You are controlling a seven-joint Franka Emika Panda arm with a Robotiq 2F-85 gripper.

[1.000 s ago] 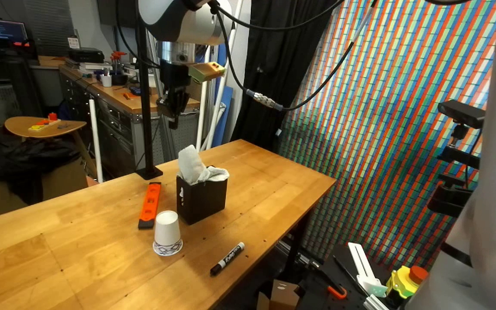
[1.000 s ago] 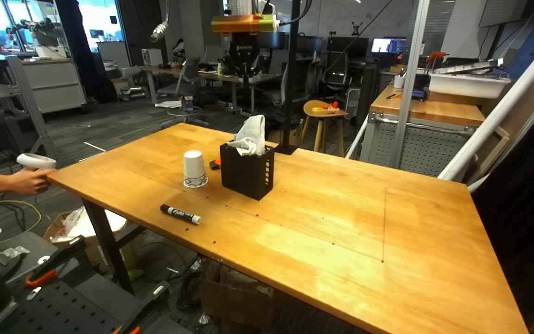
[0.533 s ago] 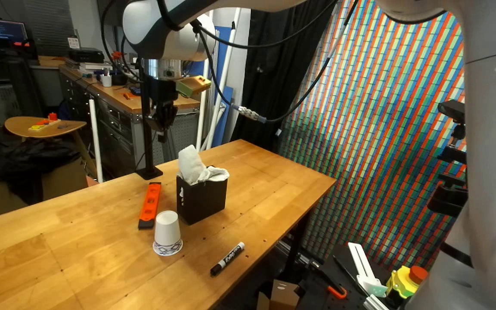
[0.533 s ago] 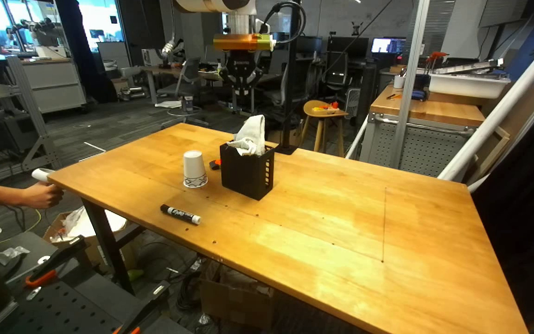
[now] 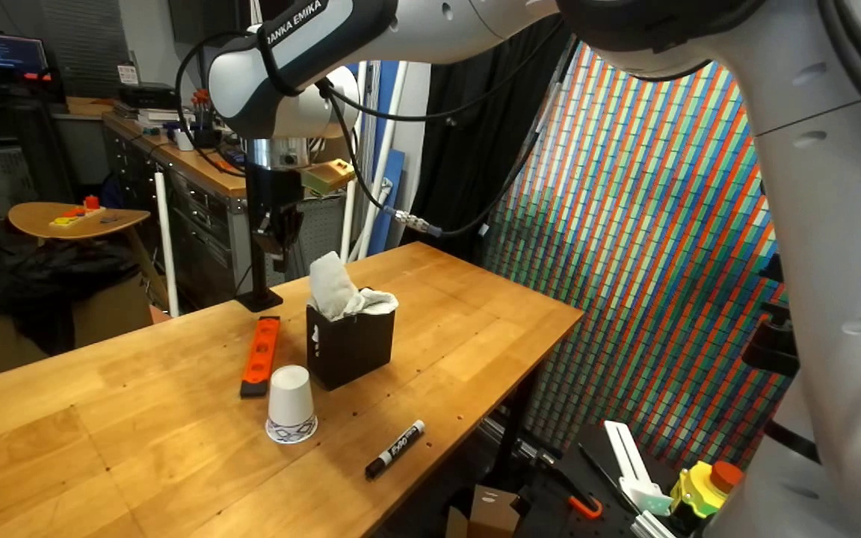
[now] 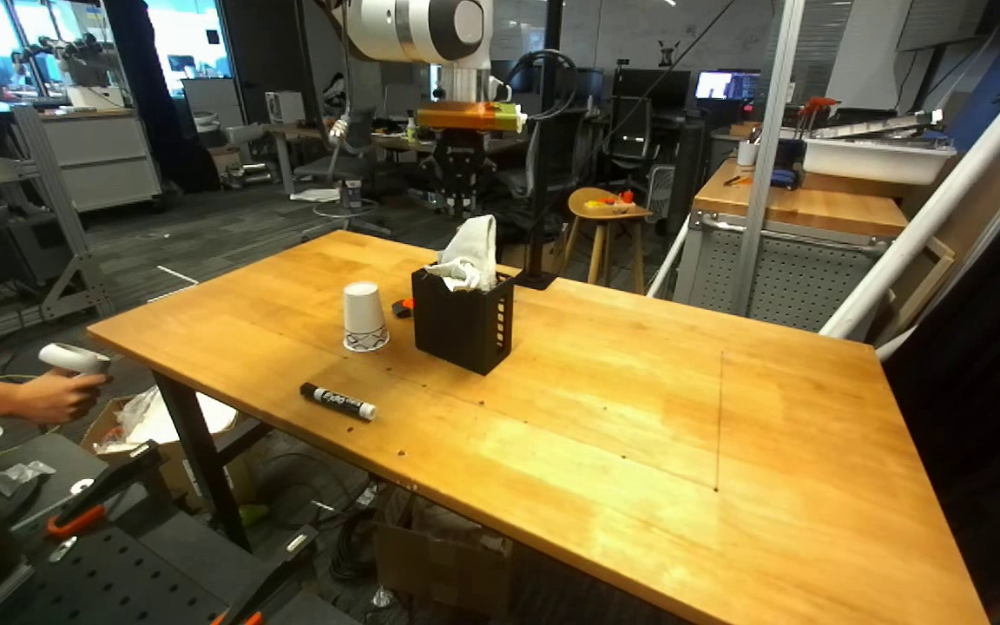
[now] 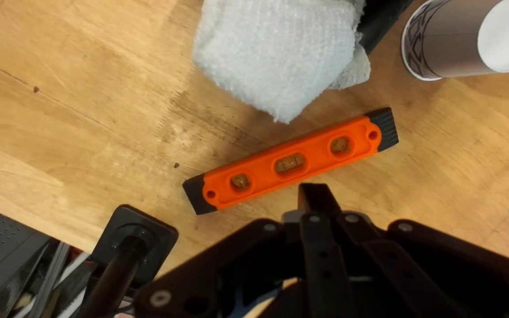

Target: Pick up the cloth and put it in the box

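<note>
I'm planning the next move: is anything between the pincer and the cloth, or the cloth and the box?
Nothing visible blocks either: the cloth already sits partly in the box, and the level lies flat on the table, lower than the pincer.

Cloth [image 5: 333,290] pokes from the black box [image 5: 352,350], a cup [image 5: 290,400] near it, the end effector [image 5: 279,264], dimly seen, higher than it.

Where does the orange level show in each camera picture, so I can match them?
In an exterior view, the orange level lies left of centre, beside the black box.
In an exterior view, just left of centre, only one end of the level shows past the box.
In the wrist view, the level lies about mid-picture, below the white cloth.
Shared landmark: the white cup, near it in all three.
</note>
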